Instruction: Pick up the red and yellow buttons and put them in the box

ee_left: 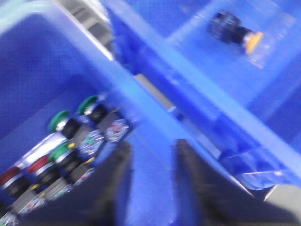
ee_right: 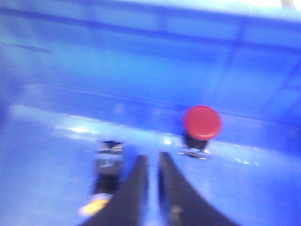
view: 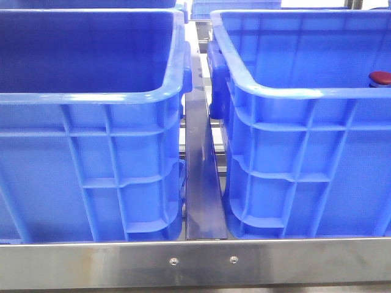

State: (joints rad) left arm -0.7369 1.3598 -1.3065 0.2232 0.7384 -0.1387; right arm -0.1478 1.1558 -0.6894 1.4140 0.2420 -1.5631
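The box (view: 293,91) is the right-hand blue crate. In the front view, a red button (view: 380,77) shows just over its front rim. Inside the box, the right wrist view shows the red button (ee_right: 202,122) standing upright on the floor and the yellow button (ee_right: 106,181) lying on its side. My right gripper (ee_right: 153,157) hovers between them with only a thin slit between its fingers and holds nothing. My left gripper (ee_left: 153,148) is open and empty over the other crate's wall. From there the yellow button (ee_left: 237,34) is seen lying in the box (ee_left: 263,70).
The twin blue crate (view: 91,94) stands on the left and holds several green and red buttons (ee_left: 70,146) in a row. A metal strip (view: 201,177) runs between the two crates. A steel rail (view: 195,262) crosses the front. More blue bins (view: 235,7) sit behind.
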